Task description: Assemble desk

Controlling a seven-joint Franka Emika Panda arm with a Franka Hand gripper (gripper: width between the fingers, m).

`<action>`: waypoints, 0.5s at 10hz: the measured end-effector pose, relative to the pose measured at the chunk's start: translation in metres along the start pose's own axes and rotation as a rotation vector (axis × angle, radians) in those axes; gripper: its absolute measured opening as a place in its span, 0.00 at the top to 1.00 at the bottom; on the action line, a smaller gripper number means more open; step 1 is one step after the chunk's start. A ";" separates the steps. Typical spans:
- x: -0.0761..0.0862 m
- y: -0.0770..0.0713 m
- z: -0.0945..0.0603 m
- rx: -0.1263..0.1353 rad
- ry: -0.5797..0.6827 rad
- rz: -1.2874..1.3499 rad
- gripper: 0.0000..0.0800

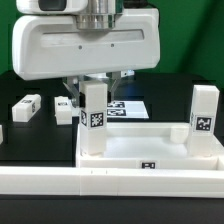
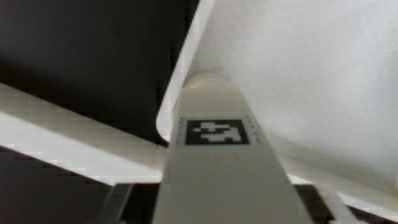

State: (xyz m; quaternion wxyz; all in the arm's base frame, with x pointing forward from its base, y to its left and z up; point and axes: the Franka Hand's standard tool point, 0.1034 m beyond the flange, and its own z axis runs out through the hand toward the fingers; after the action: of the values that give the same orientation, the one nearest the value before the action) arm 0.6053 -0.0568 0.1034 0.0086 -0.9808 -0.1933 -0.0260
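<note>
The white desk top (image 1: 150, 150), a tray with a raised rim, lies in front of the arm. One white tagged leg (image 1: 203, 115) stands upright at its corner on the exterior view's right. My gripper (image 1: 92, 88) is shut on the top of a second tagged leg (image 1: 93, 122), held upright at the tray's corner on the exterior view's left. I cannot tell whether its lower end sits in a socket. In the wrist view this leg (image 2: 222, 150) runs between my fingers (image 2: 121, 200), with the gripper (image 2: 222, 208) closed around it and the tray's surface (image 2: 311, 80) beyond.
Two loose white legs (image 1: 27, 106) (image 1: 65, 108) lie on the black table at the exterior view's left. The marker board (image 1: 128, 106) lies behind the tray. A long low white rail (image 1: 110, 185) runs along the front. A white rim strip (image 2: 71, 125) crosses the wrist view.
</note>
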 end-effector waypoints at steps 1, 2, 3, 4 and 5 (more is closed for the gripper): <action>-0.001 0.001 0.000 0.004 0.000 0.015 0.64; -0.002 0.002 0.000 0.012 0.003 0.064 0.64; -0.002 0.002 0.000 0.020 0.007 0.183 0.64; -0.003 0.002 0.001 0.021 0.006 0.270 0.64; -0.003 0.002 0.001 0.024 0.008 0.369 0.64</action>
State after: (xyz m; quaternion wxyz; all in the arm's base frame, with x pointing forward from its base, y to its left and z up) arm 0.6037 -0.0598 0.1025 0.0259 -0.9993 -0.0106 -0.0258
